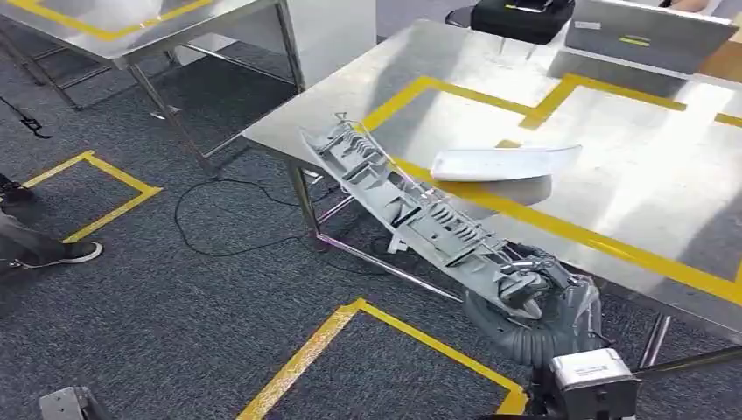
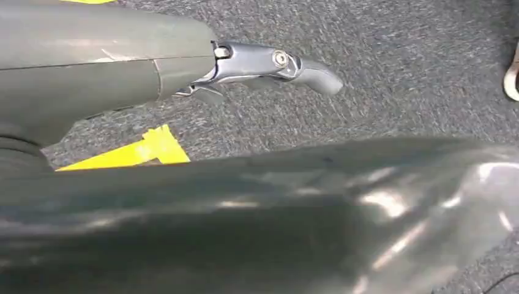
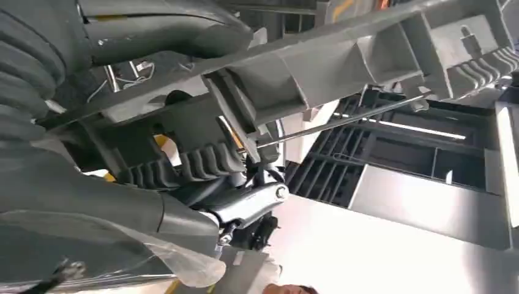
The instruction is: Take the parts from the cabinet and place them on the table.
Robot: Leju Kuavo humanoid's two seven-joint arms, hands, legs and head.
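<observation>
1. The grey ribbed part (image 1: 411,206), a long plastic moulding, is being held at its near end by the right hand (image 1: 531,282), below the table's front edge. The part is slanting up and away to the left; its far end is sitting over the near left corner of the steel table (image 1: 630,188).
2. The right hand is gripping the part's lower end with its fingers wrapped around the ribbed frame. In the right wrist view, the part (image 3: 343,67) is running across the frame just above the silver-grey fingers (image 3: 245,205).
3. The left hand (image 2: 269,64) is hanging over the grey carpet (image 2: 392,73) with nothing in it; whether its fingers are spread or curled cannot be told.
4. A white tray-like part (image 1: 503,164) is lying on the table inside the yellow tape outline (image 1: 560,227), just beside the middle of the held part.
5. A dark case (image 1: 522,17) and a grey box (image 1: 647,33) are standing at the table's far edge, well apart from the held part.
6. A second steel table (image 1: 131,31) is standing to the far left. A black cable (image 1: 227,219) is lying on the carpet between the tables.
7. A person's shoe (image 1: 74,254) is showing at the left edge, near a yellow floor marking (image 1: 96,197).
</observation>
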